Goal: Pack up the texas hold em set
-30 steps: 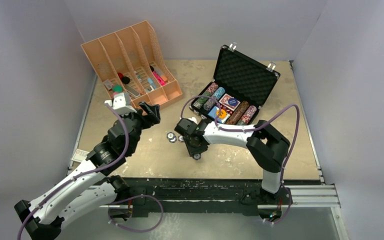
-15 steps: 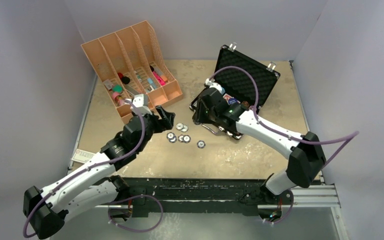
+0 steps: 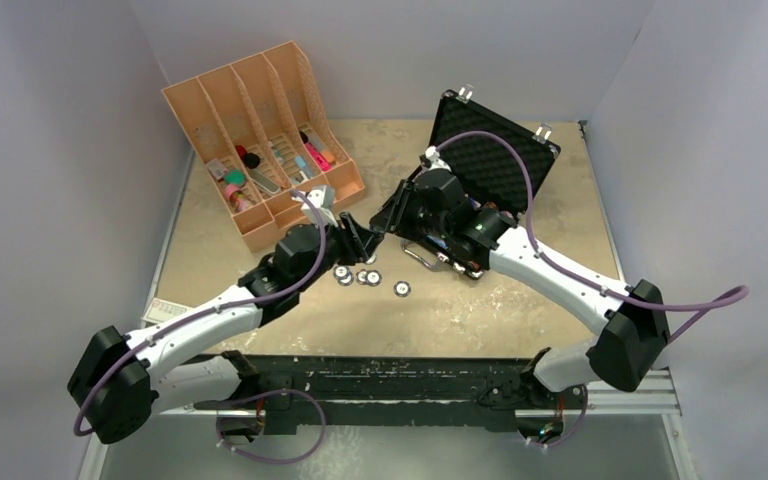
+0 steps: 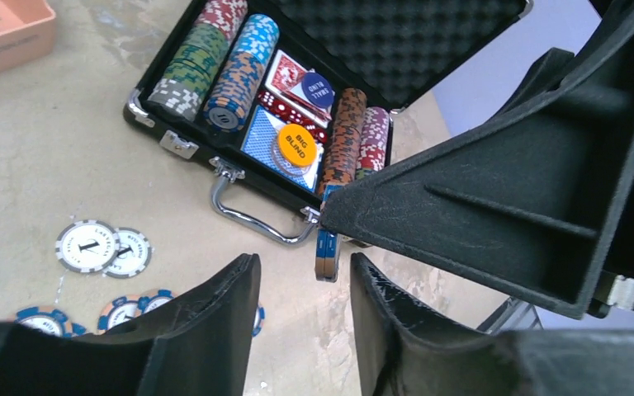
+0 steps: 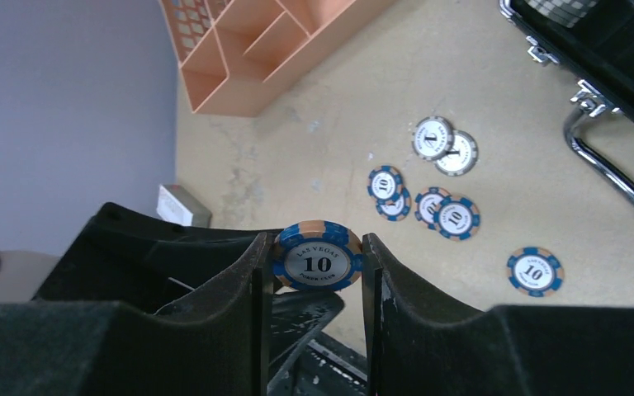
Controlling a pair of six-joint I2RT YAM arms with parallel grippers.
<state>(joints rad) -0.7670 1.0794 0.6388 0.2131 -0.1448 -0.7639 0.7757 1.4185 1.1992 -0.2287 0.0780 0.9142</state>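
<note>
The black briefcase (image 3: 493, 152) lies open at the back right, foam lid up. In the left wrist view its tray (image 4: 158, 117) holds rows of striped chips (image 4: 215, 62), card decks (image 4: 266, 136), a yellow button (image 4: 297, 144) and a blue button (image 4: 316, 87). My right gripper (image 5: 314, 241) is shut on a blue and orange "10" chip (image 5: 316, 262), held on edge above the table. My left gripper (image 4: 301, 266) stands open around that same chip (image 4: 326, 257), a gap on each side. The two grippers meet nose to nose (image 3: 375, 232). Several loose chips (image 3: 365, 277) lie flat below them.
The orange slotted organiser (image 3: 260, 125) stands at the back left, close behind my left arm. The case's silver handle (image 4: 252, 219) juts toward the loose chips. A small white tag (image 3: 163, 310) lies at the table's left edge. Grey walls close in on three sides.
My right arm lifted a chip off the table and swung it up and toward the back of the table. My left arm reached right to meet it, and its jaws narrowed around the chip.
</note>
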